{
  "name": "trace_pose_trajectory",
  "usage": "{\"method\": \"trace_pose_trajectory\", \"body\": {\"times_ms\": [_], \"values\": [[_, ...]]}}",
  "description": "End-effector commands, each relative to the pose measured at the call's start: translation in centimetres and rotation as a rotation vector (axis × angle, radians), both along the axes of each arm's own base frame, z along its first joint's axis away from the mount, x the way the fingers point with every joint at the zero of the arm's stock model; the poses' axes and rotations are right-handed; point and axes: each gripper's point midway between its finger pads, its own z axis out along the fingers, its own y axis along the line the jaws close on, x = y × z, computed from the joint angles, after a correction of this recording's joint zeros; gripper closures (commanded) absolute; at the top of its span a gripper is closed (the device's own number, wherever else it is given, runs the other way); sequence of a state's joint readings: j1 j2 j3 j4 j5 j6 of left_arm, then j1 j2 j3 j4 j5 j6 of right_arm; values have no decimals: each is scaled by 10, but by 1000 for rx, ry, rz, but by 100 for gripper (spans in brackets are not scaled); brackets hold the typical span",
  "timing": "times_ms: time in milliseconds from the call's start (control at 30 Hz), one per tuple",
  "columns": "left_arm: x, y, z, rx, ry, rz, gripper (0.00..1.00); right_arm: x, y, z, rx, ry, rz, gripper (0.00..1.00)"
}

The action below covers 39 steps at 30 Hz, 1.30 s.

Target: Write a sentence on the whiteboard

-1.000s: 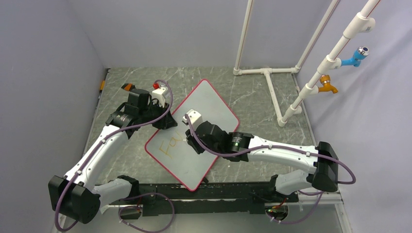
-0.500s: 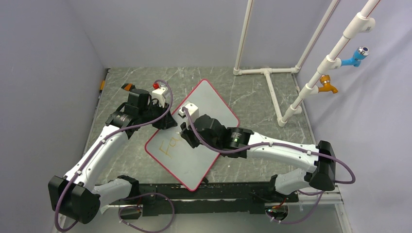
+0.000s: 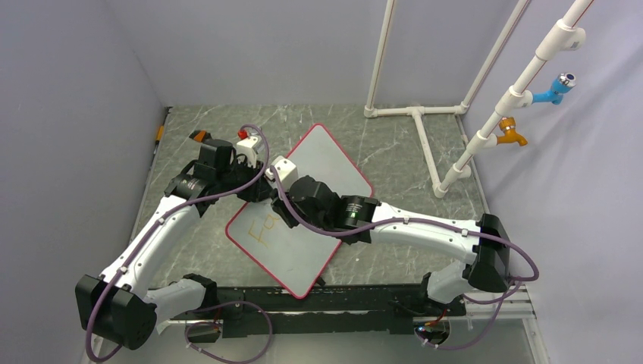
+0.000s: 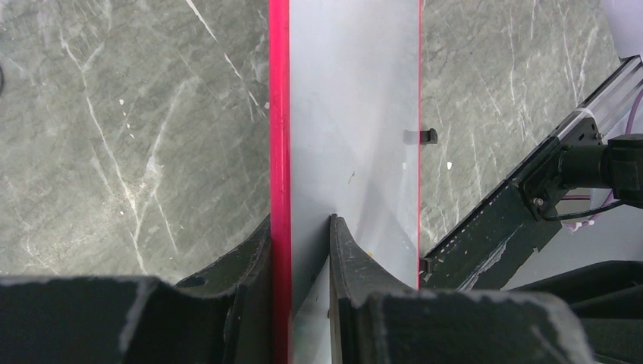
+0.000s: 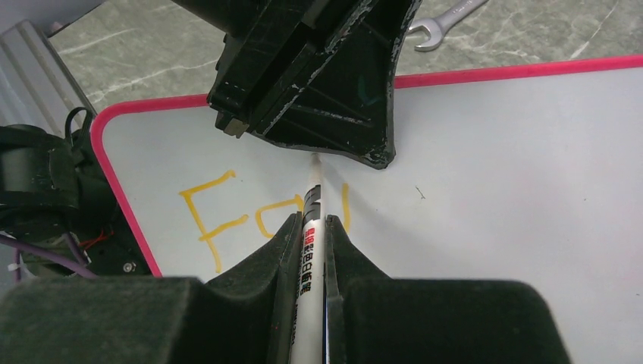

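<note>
The whiteboard [image 3: 334, 171] lies cornerwise on the table, white with a thin red rim. My left gripper [image 3: 254, 186] is shut on its upper-left edge; in the left wrist view its fingers [image 4: 337, 243] clamp the red rim [image 4: 279, 114]. My right gripper [image 3: 284, 212] is shut on a white marker [image 5: 311, 243], whose tip [image 5: 316, 163] is clear of the board, near the left gripper [image 5: 318, 76]. The sentence [image 5: 220, 220] reads "Fa" plus one upright stroke in yellow-orange; it also shows in the top view [image 3: 261, 227].
A white pipe frame [image 3: 417, 114] stands at the back right. A slanted pipe carries a blue tap [image 3: 557, 87] and an orange tap [image 3: 512, 136]. A wrench [image 5: 443, 15] lies beyond the board. A black rail [image 3: 341, 299] runs along the near edge.
My right gripper has moved left and away across the board with the marker, closer to the left gripper. The left gripper and the board have stayed put.
</note>
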State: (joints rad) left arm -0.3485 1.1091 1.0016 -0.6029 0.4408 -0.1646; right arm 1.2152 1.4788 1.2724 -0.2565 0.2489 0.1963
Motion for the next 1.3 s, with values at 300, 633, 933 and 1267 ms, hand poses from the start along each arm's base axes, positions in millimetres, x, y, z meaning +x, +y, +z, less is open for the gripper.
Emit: {"method": "trace_pose_trajectory", "body": {"times_ms": [300,633,933,1267], "values": [[20,23,3,131,-143,50,100,11,-9,-5,6,1,-35,100],[21,23,2,132,-139,49,100,9,-17,-11,-3,17,-44,100],[21,23,1,133,-137,50,100,10,-25,20,44,-22,-56,100],[19,21,3,123,-140,42,100,9,-52,23,62,2,-82,100]]}}
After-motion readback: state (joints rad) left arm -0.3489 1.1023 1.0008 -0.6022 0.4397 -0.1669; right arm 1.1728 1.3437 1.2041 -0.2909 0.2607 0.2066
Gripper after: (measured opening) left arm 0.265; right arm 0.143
